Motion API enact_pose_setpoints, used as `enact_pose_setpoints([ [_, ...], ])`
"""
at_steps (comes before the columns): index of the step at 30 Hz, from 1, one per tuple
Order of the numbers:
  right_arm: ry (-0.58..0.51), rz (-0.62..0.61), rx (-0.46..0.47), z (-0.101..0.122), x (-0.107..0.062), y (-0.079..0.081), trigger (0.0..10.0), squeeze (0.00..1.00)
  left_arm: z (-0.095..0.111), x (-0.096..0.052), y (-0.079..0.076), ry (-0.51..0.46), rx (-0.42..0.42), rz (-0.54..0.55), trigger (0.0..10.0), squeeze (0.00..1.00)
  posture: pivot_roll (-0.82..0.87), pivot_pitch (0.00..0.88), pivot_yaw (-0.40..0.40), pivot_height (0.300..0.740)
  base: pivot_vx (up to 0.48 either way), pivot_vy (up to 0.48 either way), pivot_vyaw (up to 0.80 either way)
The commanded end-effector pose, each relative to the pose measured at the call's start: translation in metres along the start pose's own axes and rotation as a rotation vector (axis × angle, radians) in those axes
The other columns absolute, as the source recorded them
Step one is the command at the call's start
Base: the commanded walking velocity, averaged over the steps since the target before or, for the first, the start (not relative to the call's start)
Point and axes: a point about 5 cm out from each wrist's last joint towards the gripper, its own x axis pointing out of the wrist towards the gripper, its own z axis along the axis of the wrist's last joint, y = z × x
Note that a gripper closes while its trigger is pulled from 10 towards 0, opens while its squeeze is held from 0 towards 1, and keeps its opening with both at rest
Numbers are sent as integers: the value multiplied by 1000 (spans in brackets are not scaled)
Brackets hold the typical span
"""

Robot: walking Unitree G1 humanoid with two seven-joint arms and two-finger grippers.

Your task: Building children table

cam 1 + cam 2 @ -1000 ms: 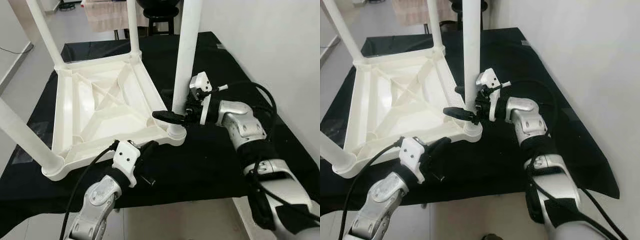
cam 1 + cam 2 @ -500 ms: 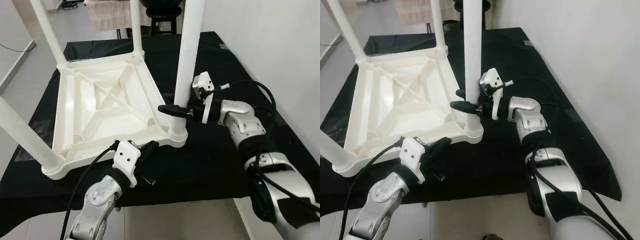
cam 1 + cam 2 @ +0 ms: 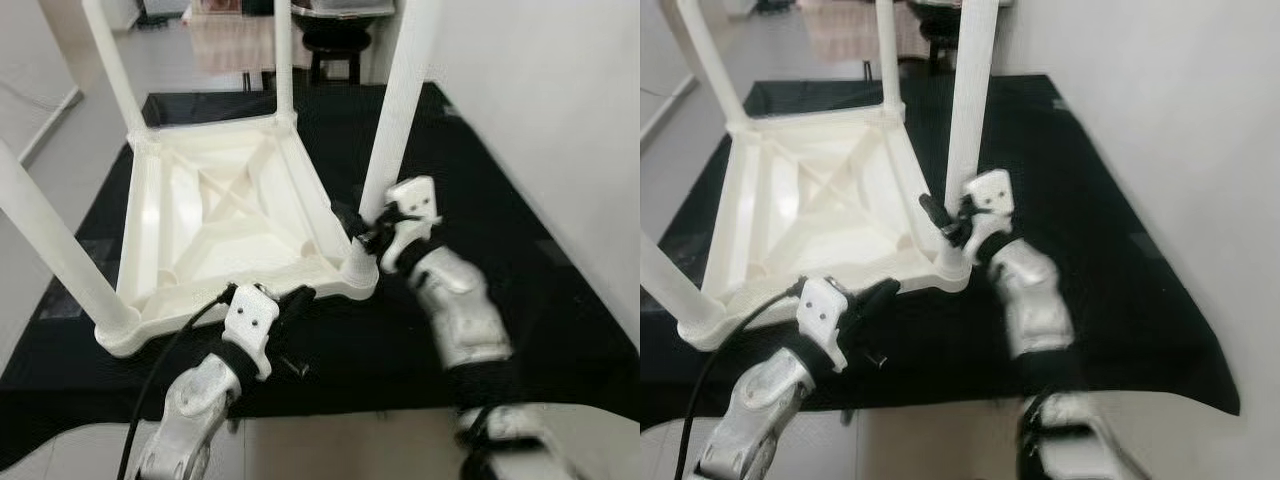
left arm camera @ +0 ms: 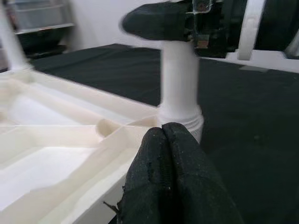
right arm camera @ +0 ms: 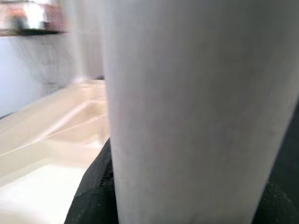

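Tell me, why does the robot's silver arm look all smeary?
In the left eye view the right silver arm is motion-blurred, while the upside-down white plastic table stays sharper; in the right wrist view the white round table leg sits so close it is out of focus.

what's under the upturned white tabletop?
The tabletop lies on a black cloth that spreads past it on every side. What the cloth covers beneath it is hidden. The left gripper sits by its near edge; the right gripper grips the near leg.
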Motion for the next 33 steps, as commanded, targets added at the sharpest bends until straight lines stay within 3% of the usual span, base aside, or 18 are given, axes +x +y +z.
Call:
enact_pose_setpoints([
  [1, 140, 27, -9, -29, -13, 10, 0, 0, -2, -3, 1, 16, 15, -5, 10000, 0, 9, 107, -1, 740, 0, 0, 0],
  [3, 121, 109, -28, -23, -8, 23, 0, 0, -3, -3, 1, 19, 14, -6, 10000, 0, 15, 101, -14, 740, 0, 0, 0],
  [6, 123, 114, -30, -23, -7, 23, 0, 0, -3, -2, 0, 19, 14, -6, 10000, 0, 16, 101, -13, 740, 0, 0, 0],
  [7, 138, 103, -30, -23, -4, 21, 10000, 0, -3, -2, 0, 19, 19, -1, 10000, 0, 18, 101, -13, 740, 0, 0, 0],
  [9, 135, 97, -21, -21, -3, 21, 10000, 0, -3, -2, 0, 18, 23, 3, 10000, 0, 14, 100, -12, 740, 0, 0, 0],
  [10, 123, 106, -6, -16, 0, 18, 10000, 1000, -3, -2, 0, 18, 24, 5, 10000, 0, 15, 99, -14, 740, 0, 0, 0],
  [12, 119, 97, 3, -11, 1, 18, 10000, 1000, -3, -2, 0, 18, 24, 5, 10000, 0, 15, 99, -14, 740, 0, 0, 0],
  [15, 38, 276, 4, 11, 11, 19, 10000, 1000, -3, -1, 0, 18, 19, 0, 10000, 0, 11, 100, -6, 740, 0, 0, 0],
  [16, 15, 316, -1, 16, 11, 19, 10000, 835, -3, -1, 0, 18, 19, 0, 10000, 0, 10, 101, -3, 740, 0, 0, 0],
  [17, -8, 373, 2, 23, 13, 17, 10000, 165, -3, -1, 1, 18, 18, 0, 10000, 0, 10, 101, -3, 740, 0, 0, 0],
  [20, -26, 427, 11, 30, 14, 13, 10000, 165, -3, -1, 1, 18, 17, 0, 10000, 0, 10, 101, -3, 740, 0, 0, 0],
  [21, -35, 457, 8, 33, 14, 12, 10000, 0, -3, -1, 1, 18, 17, -1, 10000, 0, 9, 100, -4, 740, 0, 0, 0],
  [25, -60, 701, -71, 51, 19, -1, 10000, 0, -3, -1, 1, 18, 18, 0, 10000, 0, 13, 102, -2, 740, 0, 0, 0],
  [32, -47, 890, -54, 59, 29, -5, 10000, 0, -3, -1, 0, 19, 19, -1, 10000, 0, 21, 100, -1, 740, 0, 0, 0],
  [33, -31, 912, -29, 58, 33, -4, 4549, 0, -3, -1, 0, 19, 19, -1, 10000, 0, 24, 101, -3, 740, 0, 0, 0],
])
